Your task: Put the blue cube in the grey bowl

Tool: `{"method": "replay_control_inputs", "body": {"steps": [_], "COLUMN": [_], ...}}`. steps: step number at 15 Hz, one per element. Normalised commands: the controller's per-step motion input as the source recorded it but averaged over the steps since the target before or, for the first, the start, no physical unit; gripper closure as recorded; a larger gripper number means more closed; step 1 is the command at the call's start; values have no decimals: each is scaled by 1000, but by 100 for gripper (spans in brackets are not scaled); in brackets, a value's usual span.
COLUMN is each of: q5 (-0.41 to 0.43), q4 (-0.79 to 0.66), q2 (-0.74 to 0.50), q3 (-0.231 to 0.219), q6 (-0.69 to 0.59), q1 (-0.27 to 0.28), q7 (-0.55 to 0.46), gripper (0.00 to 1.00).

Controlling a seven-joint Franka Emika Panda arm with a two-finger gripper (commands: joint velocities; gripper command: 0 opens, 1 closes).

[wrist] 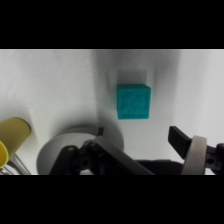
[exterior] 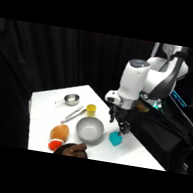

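At the table's [exterior: 48, 102] near edge I see a dark brown lump [exterior: 73, 149] lying beside an orange plush toy [exterior: 58, 133] with a red patch at its lower end. Just behind them sits the bowl [exterior: 89, 129], upright, nothing in it. To its right, near but apart from the rim, the cube [exterior: 115, 138] rests flat on the white tabletop. My gripper [exterior: 118, 124] hangs just above the cube, toward the bowl's side, and is not touching it.

From the wrist camera I see the cube [wrist: 133, 101] lying square on the table beyond the fingers, clear of both. One dark fingertip [wrist: 178, 135] shows at right and the other finger's linkage at left, a wide gap between them: the gripper [wrist: 140, 137] is spread wide and holds nothing. The bowl's rim [wrist: 55, 145] curves in at lower left, with the yellow cup [wrist: 14, 132] beside it at the left edge.

Farther back in the side view, the yellow cup [exterior: 91, 109] stands just behind the bowl, metal tongs [exterior: 75, 115] lie slantwise to its left, and a shiny metal cup [exterior: 71, 99] sits beyond them near the far edge. The arm [exterior: 137, 81] reaches in from upper right.
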Motion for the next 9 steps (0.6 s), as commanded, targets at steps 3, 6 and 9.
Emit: {"method": "replay_control_inputs", "body": {"steps": [3,6,9], "q5": [-250,-321,-295], "q4": [-90,-55,-11], "q2": [83,126,160], "q3": [-133,-223,-182], "q6": [286,318,281], "q1": [171,185,139], "q7": [317,338,314], "gripper": [0,0,0]}}
